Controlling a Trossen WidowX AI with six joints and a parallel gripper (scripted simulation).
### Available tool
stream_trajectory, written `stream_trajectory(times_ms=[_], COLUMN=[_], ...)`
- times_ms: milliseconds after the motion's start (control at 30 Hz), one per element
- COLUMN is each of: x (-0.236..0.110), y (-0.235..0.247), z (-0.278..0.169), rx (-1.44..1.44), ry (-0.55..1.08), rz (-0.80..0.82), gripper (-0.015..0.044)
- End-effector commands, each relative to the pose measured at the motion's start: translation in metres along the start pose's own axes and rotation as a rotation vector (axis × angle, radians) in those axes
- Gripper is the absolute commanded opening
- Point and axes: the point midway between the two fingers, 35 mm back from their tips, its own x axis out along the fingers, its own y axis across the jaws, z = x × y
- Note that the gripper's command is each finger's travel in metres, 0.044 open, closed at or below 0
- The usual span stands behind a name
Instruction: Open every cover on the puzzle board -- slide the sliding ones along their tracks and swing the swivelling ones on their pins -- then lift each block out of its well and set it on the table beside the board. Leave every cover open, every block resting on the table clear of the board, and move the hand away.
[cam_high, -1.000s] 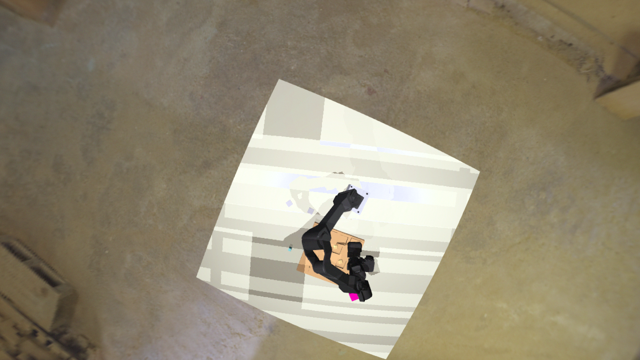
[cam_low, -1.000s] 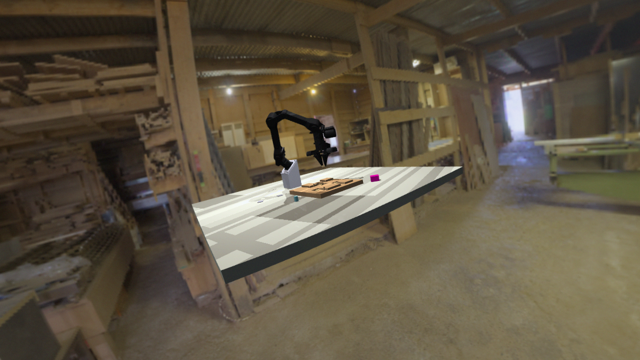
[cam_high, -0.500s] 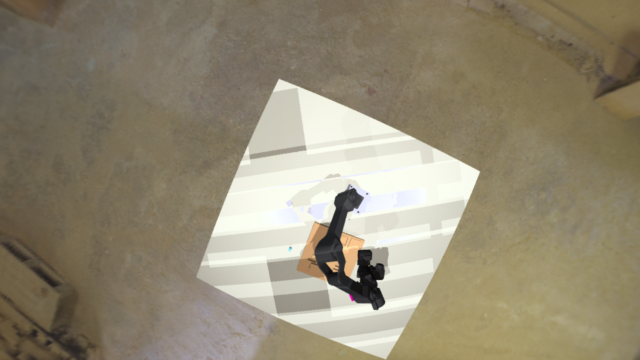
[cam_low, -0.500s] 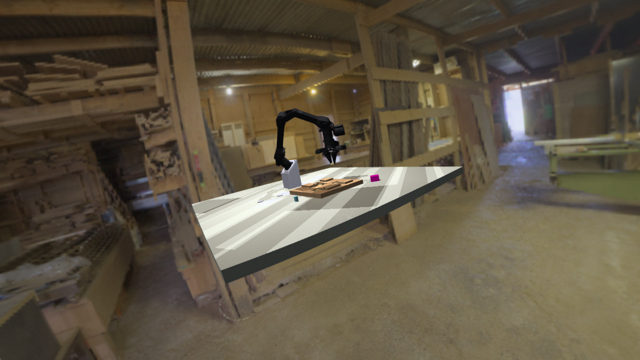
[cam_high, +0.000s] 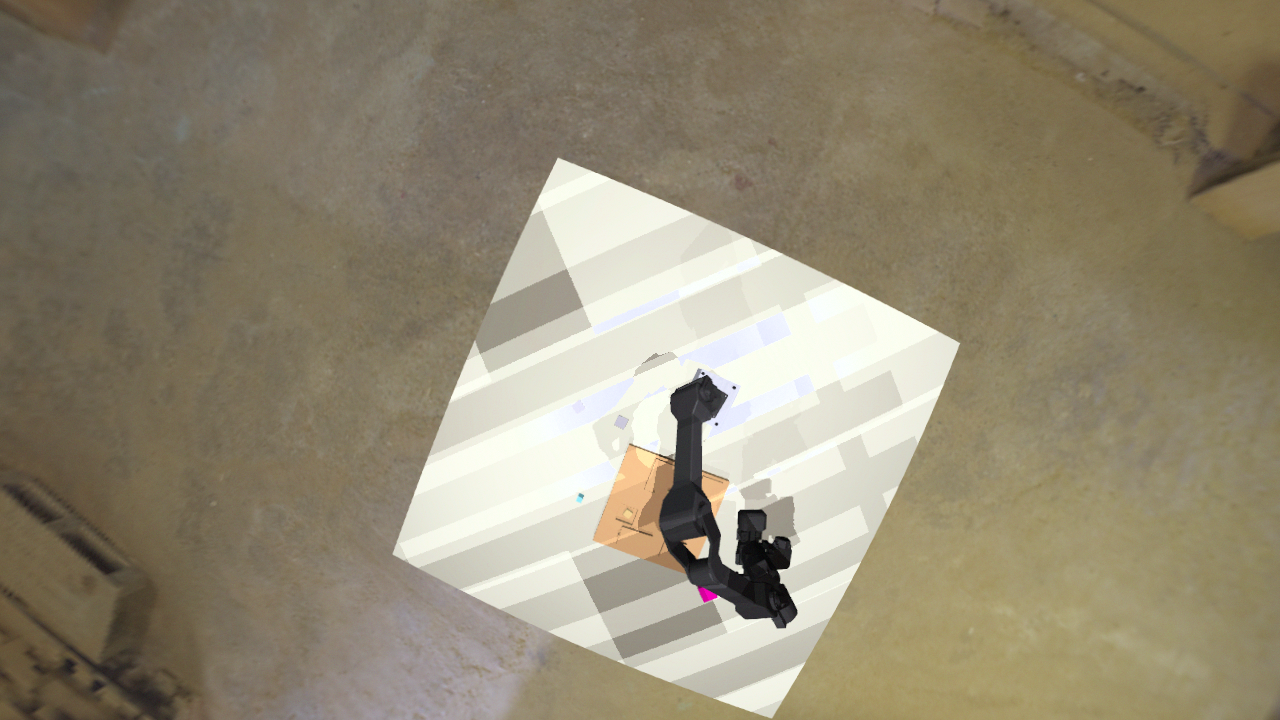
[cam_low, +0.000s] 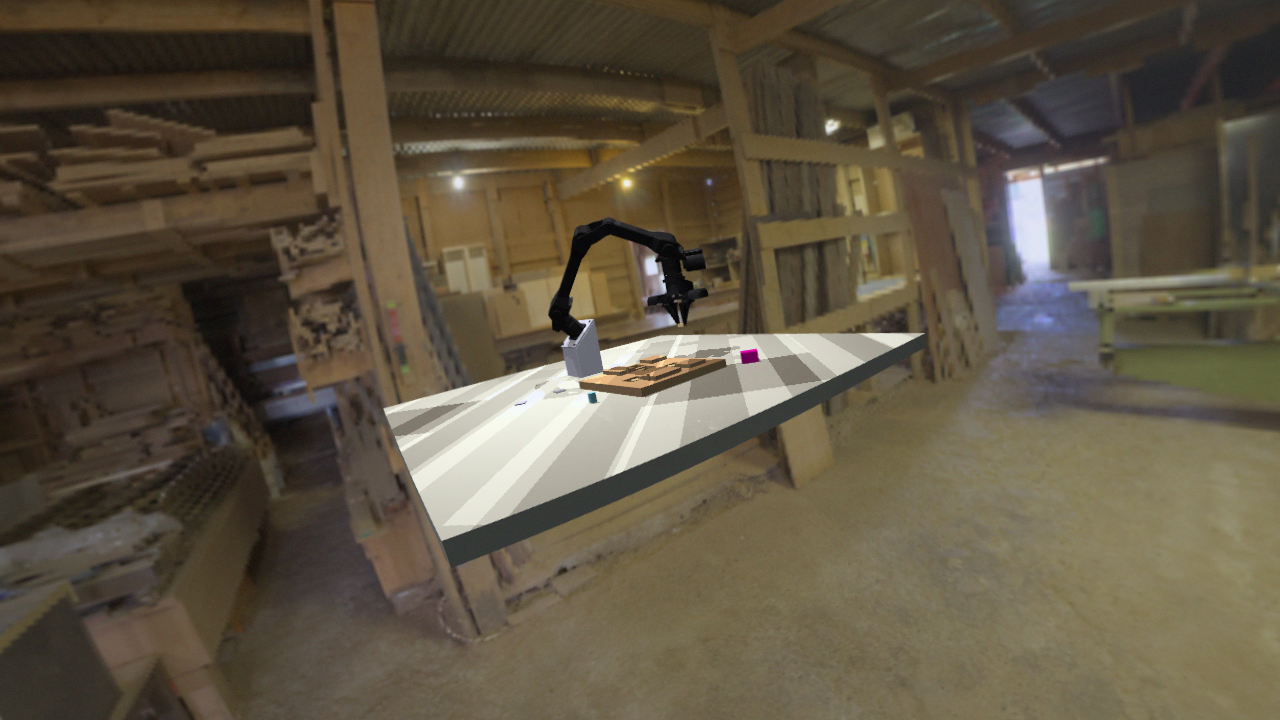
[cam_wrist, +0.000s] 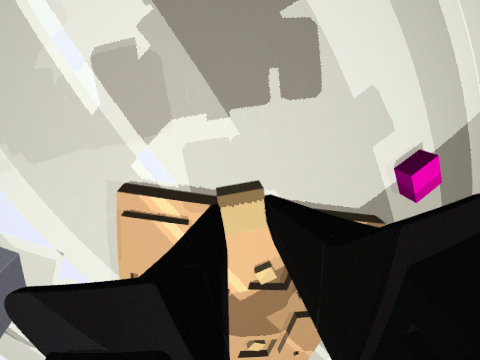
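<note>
My gripper (cam_high: 761, 546) (cam_low: 681, 314) (cam_wrist: 242, 208) is shut on a small tan block (cam_wrist: 240, 219) and holds it high above the table. It hangs past the right edge of the wooden puzzle board (cam_high: 617, 528) (cam_low: 617, 385) (cam_wrist: 150, 240). The board's covers and wells show as dark slots; I cannot tell their positions. A magenta block (cam_high: 707, 593) (cam_low: 749, 355) (cam_wrist: 418, 175) rests on the table off the board's right end. A tiny teal block (cam_high: 580, 497) (cam_low: 591, 397) lies on the table at the board's other side.
The arm's grey base pedestal (cam_low: 581, 354) stands behind the board. Two small grey scraps (cam_high: 620, 420) (cam_high: 578, 406) lie on the table near the base. The striped table (cam_high: 537, 268) (cam_low: 537, 465) ends close beyond the magenta block.
</note>
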Motion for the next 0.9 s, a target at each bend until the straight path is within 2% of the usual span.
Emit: stream_trajectory(times_ms=[0,167,867], x=[0.003,0.005,0.038], y=[-0.004,-0.008,-0.011], z=[0.015,0.028,0.029], rx=[0.003,0.003,0.003], ry=[-0.002,-0.001,-0.001], rz=[0.005,0.005,0.004], gripper=[0.008,0.008,0.008])
